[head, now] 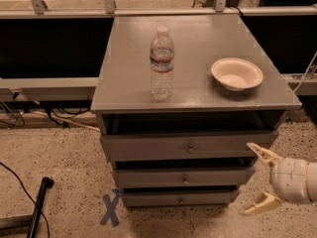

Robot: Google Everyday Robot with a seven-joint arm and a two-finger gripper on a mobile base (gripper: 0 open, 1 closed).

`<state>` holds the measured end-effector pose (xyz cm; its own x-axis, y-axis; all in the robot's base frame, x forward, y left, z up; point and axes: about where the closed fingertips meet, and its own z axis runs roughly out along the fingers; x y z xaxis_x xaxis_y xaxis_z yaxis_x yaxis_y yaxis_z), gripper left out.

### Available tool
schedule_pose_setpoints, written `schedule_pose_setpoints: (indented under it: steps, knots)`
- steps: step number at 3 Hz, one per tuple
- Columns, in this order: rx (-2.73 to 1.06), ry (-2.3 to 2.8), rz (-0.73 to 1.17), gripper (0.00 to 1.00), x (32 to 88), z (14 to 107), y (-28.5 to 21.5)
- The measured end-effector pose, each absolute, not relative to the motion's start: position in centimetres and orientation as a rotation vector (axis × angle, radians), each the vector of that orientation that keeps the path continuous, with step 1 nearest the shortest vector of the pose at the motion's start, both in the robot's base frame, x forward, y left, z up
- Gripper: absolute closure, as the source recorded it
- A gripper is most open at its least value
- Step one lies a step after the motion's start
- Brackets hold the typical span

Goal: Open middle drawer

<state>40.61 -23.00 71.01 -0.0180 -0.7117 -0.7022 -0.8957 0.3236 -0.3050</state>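
The gray cabinet has three drawers stacked under its top. The middle drawer is the second one, with a small round metal knob at its centre; its front sits about flush with the others. The top drawer is taller and the lowest drawer is smallest. My gripper is at the lower right, in front of the drawers' right end, level with the middle drawer. It is open, its cream fingers spread one above the other. It holds nothing and is right of the knob.
On the cabinet top stand a clear water bottle and a white bowl. A blue X tape mark is on the speckled floor at lower left. A black pole and cables lie at far left.
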Motion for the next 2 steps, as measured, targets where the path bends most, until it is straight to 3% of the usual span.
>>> schedule_pose_setpoints:
  steps: [2]
  knots:
    - [-1.598, 1.753, 0.311, 0.00, 41.0, 68.8, -23.6]
